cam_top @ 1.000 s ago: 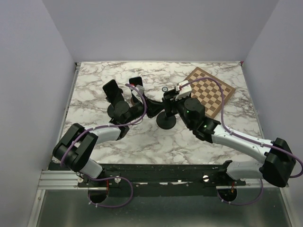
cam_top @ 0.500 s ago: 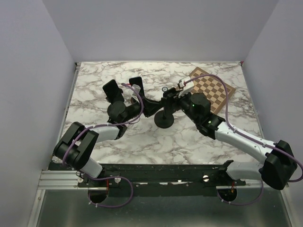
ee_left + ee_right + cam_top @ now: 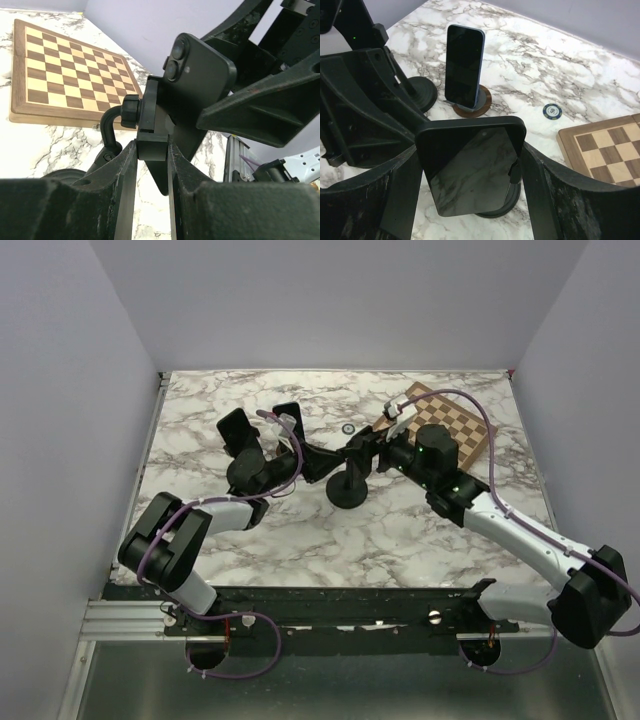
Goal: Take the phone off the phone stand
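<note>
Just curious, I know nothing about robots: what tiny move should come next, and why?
Probably the right gripper should ease the phone out of the stand: its fingers seem to pinch the phone's edges, the phone is not yet out, and the left gripper braces the stand.

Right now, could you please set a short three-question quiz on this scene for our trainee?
1. True or false: the right end effector has a finger on each side of the phone.
2. What does the left end effector grip? A the phone stand; B the chessboard; C the poker chip.
3. How many phones are in view?
Key: 1 true. 2 A. 3 three: the second phone stands upright on a round base, the third on a black stand at the left.
</note>
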You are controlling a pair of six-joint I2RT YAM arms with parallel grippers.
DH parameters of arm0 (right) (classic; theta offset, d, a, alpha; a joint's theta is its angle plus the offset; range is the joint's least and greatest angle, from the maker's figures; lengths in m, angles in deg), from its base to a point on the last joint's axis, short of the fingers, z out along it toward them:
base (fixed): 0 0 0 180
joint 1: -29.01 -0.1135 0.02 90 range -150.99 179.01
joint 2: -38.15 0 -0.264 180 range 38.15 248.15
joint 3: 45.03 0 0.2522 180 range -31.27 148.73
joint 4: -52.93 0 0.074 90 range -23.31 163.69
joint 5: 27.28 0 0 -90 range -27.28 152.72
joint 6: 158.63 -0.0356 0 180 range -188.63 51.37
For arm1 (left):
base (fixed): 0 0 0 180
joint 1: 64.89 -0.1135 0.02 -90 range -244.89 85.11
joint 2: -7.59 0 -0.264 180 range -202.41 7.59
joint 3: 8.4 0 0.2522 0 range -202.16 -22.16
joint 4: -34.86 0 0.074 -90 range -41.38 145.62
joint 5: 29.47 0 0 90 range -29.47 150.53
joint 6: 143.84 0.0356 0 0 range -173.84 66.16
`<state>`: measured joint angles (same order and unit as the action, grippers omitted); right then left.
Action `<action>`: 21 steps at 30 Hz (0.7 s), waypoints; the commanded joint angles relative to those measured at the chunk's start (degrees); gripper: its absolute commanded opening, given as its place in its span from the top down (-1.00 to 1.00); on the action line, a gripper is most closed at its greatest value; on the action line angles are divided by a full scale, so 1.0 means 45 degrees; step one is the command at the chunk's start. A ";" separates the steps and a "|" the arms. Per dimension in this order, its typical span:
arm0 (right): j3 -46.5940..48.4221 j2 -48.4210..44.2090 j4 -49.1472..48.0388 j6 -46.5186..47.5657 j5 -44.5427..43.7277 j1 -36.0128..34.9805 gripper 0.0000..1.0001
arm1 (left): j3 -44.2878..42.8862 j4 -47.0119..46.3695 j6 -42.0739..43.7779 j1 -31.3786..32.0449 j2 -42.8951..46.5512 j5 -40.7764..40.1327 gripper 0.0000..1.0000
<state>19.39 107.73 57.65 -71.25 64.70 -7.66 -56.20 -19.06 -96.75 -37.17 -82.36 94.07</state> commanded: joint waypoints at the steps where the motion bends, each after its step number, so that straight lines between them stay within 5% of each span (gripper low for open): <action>1: 0.0235 -0.0672 0.1576 -0.0544 -0.1128 0.1039 0.99 | -0.0010 0.2777 -0.0051 -0.0113 -0.0150 -0.0960 1.00; 14: 0.0712 -0.1558 0.1819 -0.2039 0.2093 0.1044 0.99 | -0.1758 0.5467 0.0221 0.1077 0.0070 -0.2752 1.00; 21: 0.1814 -0.1928 0.3129 -0.2268 0.2140 0.1039 0.99 | -0.2056 0.6097 0.0405 0.1217 0.0077 -0.2846 1.00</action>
<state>21.68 101.96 67.58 -79.57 71.19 -3.13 -65.20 -0.27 -96.51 -31.37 -81.81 86.73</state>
